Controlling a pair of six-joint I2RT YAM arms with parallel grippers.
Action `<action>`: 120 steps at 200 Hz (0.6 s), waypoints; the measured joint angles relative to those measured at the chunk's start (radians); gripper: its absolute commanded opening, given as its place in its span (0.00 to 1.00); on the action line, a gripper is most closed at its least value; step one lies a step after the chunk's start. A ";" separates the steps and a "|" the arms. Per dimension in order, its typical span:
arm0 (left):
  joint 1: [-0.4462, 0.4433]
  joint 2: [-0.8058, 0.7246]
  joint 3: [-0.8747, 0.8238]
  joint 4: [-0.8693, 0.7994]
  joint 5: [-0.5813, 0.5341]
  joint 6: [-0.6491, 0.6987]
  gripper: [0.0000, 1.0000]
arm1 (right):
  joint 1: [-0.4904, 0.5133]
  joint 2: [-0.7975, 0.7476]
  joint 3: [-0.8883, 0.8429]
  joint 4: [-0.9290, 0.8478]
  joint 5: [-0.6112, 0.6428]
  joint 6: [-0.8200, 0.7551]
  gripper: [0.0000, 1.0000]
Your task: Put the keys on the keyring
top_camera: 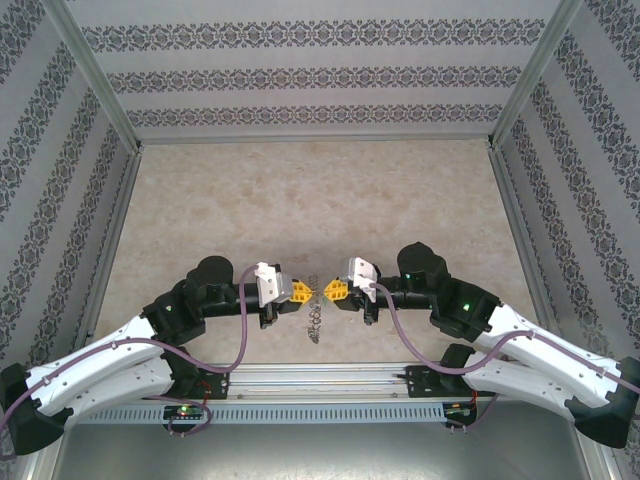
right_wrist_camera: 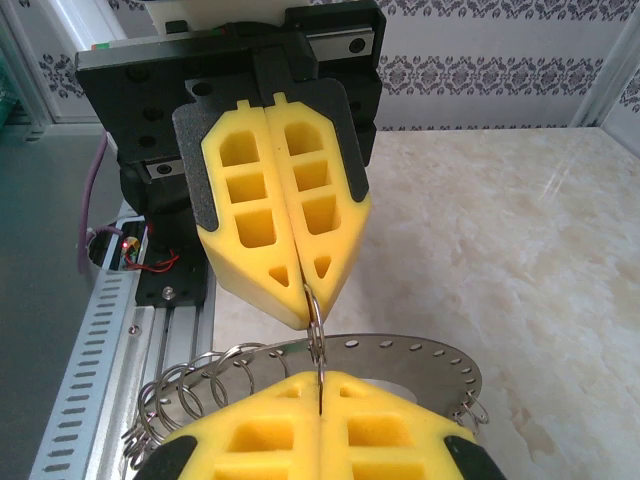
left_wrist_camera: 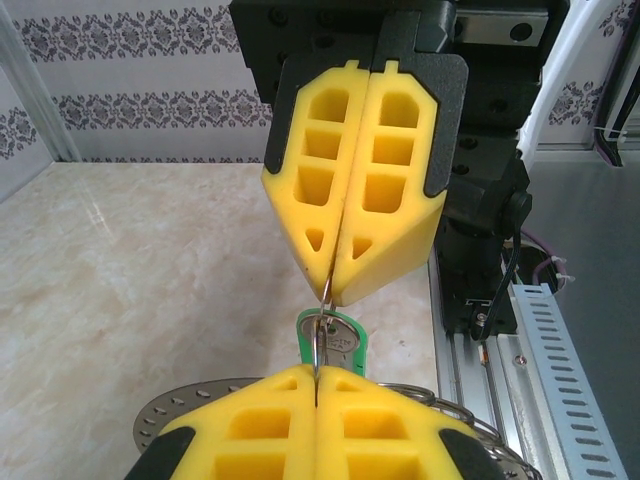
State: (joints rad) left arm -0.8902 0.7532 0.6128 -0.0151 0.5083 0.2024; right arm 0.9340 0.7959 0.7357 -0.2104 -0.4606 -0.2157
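Threading step in hand: left end effector (top_camera: 306,291) is clamped on a thin metal ring, right end effector (top_camera: 334,291) on a thin keyring (right_wrist_camera: 400,355) loop, tips nearly touching over the table (top_camera: 300,200). Next, the key likely needs to be slid along the loop.

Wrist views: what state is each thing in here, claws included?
left claw: shut on a thin wire loop.
right claw: shut, pinching a thin wire loop.
green key: held up between the two claw tips.
keyring: below the claw tips, loops crowded on its rim; hanging or resting, unclear.
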 measured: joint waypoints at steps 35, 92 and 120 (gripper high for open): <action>0.000 -0.002 0.000 0.000 -0.001 0.000 0.00 | 0.000 0.007 0.002 0.002 -0.002 0.000 0.00; 0.000 -0.002 0.000 0.000 0.000 0.000 0.00 | 0.000 0.013 0.002 0.005 -0.011 0.000 0.00; 0.000 -0.002 0.000 0.000 0.000 0.000 0.00 | 0.000 0.014 0.003 0.005 -0.012 0.000 0.00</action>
State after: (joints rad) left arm -0.8902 0.7517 0.6128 -0.0151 0.5079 0.2024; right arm 0.9340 0.8097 0.7391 -0.2058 -0.4725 -0.2157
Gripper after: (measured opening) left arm 0.060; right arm 0.044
